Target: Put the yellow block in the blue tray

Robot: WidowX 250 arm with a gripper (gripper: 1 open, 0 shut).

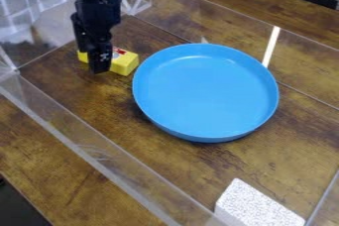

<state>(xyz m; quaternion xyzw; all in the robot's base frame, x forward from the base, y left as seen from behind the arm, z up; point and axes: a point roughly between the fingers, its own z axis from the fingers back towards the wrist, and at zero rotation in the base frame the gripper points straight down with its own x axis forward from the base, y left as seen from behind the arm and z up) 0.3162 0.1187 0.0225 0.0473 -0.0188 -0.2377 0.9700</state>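
1. One arm on show, its black gripper (97, 63) pointing straight down, jaws spread wide, gripping nothing
2. Fingertips are low at the yellow block (119, 63), covering its left end; contact can't be judged
3. Yellow block lies on the wooden table (79, 121), just left of the blue tray (205, 91), outside its rim
4. Blue tray sits flat, nothing inside

yellow block (122, 63): flat on table, left of tray | blue tray (205, 92): round, empty
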